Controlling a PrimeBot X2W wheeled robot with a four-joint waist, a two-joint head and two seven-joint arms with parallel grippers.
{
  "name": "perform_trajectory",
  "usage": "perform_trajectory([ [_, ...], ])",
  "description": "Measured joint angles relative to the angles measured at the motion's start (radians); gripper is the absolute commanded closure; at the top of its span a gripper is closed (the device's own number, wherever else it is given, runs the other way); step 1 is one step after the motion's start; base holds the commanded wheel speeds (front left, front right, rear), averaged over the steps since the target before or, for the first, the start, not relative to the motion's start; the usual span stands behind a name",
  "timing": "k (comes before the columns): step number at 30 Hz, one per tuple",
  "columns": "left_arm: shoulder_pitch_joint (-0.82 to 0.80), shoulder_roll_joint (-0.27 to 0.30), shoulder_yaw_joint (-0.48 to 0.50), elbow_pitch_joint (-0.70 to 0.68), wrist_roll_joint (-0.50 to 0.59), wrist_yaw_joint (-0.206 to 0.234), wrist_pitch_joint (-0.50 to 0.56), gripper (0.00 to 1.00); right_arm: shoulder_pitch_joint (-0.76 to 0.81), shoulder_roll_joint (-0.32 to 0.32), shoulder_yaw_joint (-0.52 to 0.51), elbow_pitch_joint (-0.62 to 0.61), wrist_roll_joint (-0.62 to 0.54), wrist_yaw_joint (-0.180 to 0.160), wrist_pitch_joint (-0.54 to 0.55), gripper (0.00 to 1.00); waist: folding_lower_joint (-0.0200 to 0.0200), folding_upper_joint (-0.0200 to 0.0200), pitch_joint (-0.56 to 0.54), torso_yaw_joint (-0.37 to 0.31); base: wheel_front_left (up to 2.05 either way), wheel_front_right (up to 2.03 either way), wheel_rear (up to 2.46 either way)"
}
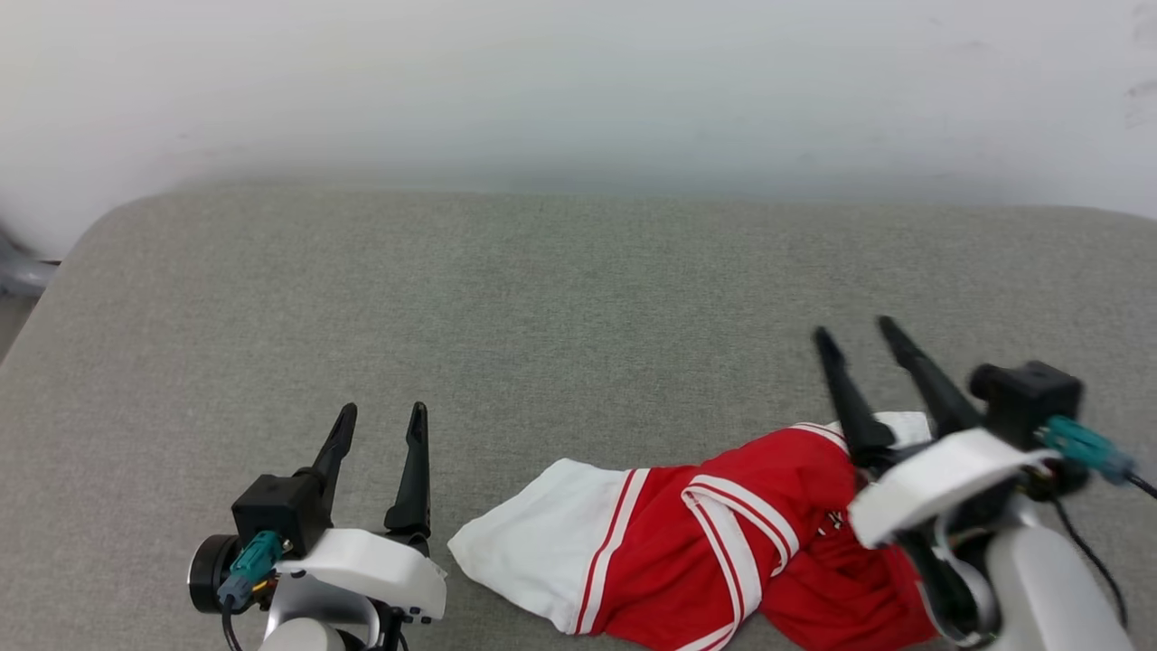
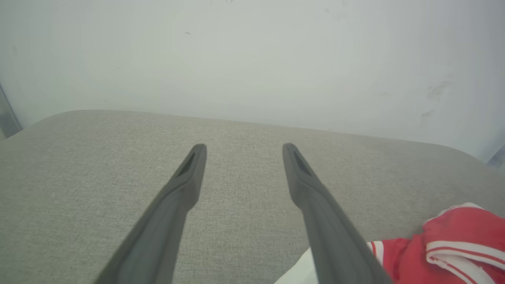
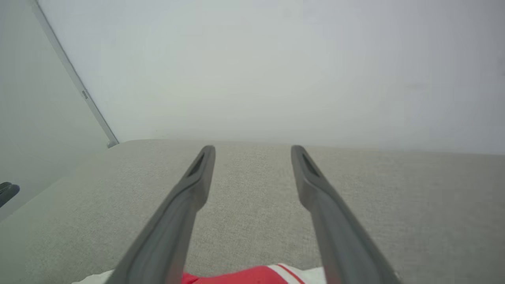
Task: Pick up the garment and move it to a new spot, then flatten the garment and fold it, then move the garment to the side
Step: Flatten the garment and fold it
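Observation:
The garment (image 1: 723, 542), a red shirt with white sleeves and striped trim, lies crumpled near the front edge of the grey cushion (image 1: 578, 298), at the lower right. My right gripper (image 1: 854, 330) hovers over its right end, open, fingers pointing away with nothing between them. In the right wrist view the open right gripper (image 3: 252, 152) shows a strip of the garment (image 3: 244, 275) below its fingers. My left gripper (image 1: 380, 414) is open to the left of the white sleeve, apart from it. In the left wrist view the left gripper (image 2: 242, 149) stands open, with the garment (image 2: 453, 240) at the lower right.
A pale wall (image 1: 578, 81) rises behind the cushion's far edge. The cushion's rounded left corner (image 1: 99, 226) drops off beside a dark object (image 1: 18, 271). Bare grey cushion stretches ahead of both grippers.

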Motion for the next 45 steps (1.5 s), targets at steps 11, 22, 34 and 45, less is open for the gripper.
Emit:
perform_trajectory([
  [11,0.02,0.023,0.004,-0.023,-0.007,0.012,0.017,0.0,0.221,0.038,-0.234,-0.268,-0.103,0.0,0.115,0.0,0.0,0.0,-0.017,-0.026,0.0,0.0,0.0],
  [22,0.016,0.085,-0.01,-0.05,-0.082,-0.037,0.22,0.0,0.272,0.043,-0.275,-0.331,-0.087,0.0,0.169,0.0,0.0001,0.0,-0.001,-0.043,0.0,0.0,0.0],
  [34,-0.055,0.219,-0.136,-0.07,-0.229,-0.122,0.786,0.0,0.238,0.044,-0.252,-0.317,-0.06,0.0,0.159,0.0,0.0002,0.0,0.084,-0.093,0.0,0.0,0.0],
  [45,-0.118,0.226,-0.236,0.022,-0.195,-0.162,0.929,0.67,0.216,0.044,-0.253,-0.283,-0.043,0.0,0.15,0.0,0.0001,0.0,0.13,-0.125,0.0,0.0,0.0],
])
